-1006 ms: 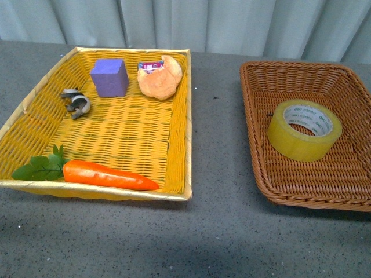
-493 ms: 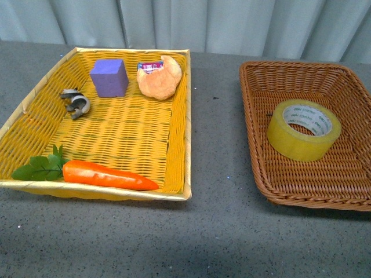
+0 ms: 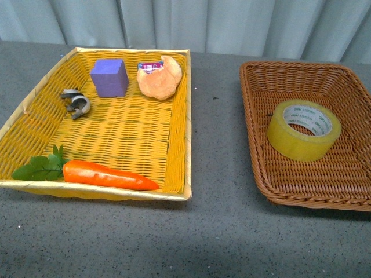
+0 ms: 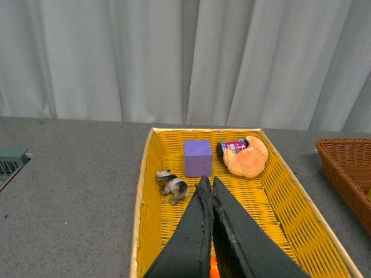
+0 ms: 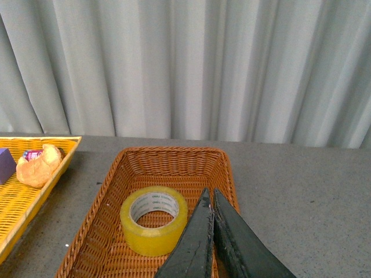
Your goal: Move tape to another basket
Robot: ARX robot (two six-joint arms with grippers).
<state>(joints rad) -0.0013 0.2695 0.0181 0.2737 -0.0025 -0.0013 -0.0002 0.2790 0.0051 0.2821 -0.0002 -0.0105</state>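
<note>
The tape (image 3: 304,130) lies flat in the brown basket (image 3: 255,92), seemingly delivered, since both the left gripper (image 4: 209,184) and right gripper (image 5: 209,197) hang closed and empty

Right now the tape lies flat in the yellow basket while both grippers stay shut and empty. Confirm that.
Not quite. The tape lies flat in the brown basket, not the yellow basket, as the front view shows. Both wrist views show the left gripper and right gripper shut and empty.
</note>
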